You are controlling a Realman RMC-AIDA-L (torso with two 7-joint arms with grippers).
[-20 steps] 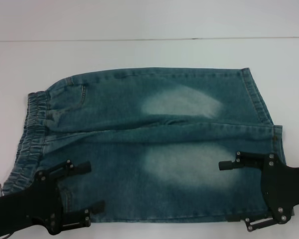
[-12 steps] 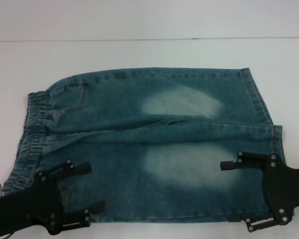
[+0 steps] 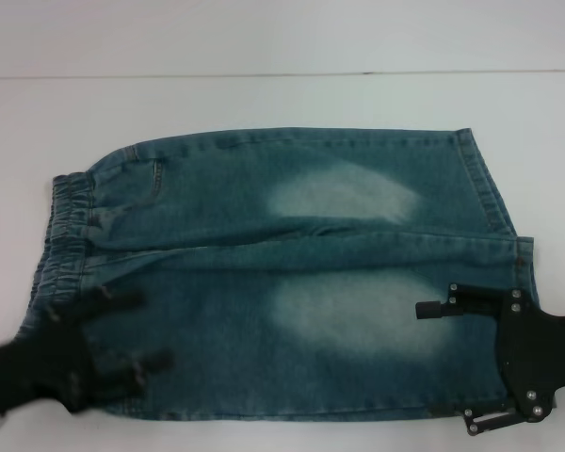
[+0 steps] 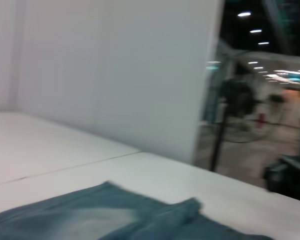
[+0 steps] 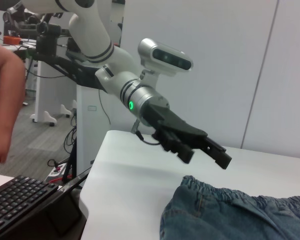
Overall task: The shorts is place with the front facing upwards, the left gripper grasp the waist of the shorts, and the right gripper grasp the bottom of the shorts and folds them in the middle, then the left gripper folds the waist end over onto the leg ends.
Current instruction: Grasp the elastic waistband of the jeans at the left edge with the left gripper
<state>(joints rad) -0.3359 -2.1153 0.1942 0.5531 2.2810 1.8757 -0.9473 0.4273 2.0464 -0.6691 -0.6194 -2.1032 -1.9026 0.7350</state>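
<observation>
Head view: the shorts point(image 3: 282, 273) lie flat across the middle of the white bench point(image 3: 264, 104), front up, with two pale faded patches on the thighs. The waist point(image 3: 58, 240), a puckered elastic band, points toward the bench's left edge; the leg ends point(image 3: 494, 202) with their stitched hems point toward its right edge. The left gripper point(image 3: 132, 331) hovers over the near left corner of the shorts, just inside the waistband, its two fingers spread apart with denim showing between them; it is blurred. The right gripper point(image 3: 447, 363) sits over the near right corner, at the bottom of the shorts point(image 3: 520, 273), its fingers wide apart, one over the faded thigh patch and the other at the near edge of the cloth. Neither claw is clamped on fabric.

Left wrist view: a strip of the shorts point(image 4: 115, 220) lies on the bench point(image 4: 65, 160), its pale patch visible, with a white wall point(image 4: 115, 70) behind. The arm's own fingers do not show.

Right wrist view: the waist point(image 5: 225, 192) lies gathered on the bench point(image 5: 135, 175). Above it hangs the left gripper point(image 5: 202, 150) on its white arm point(image 5: 105, 55), fingers parted, clear of the cloth. A keyboard point(image 5: 20, 200) sits off the bench's edge.
</observation>
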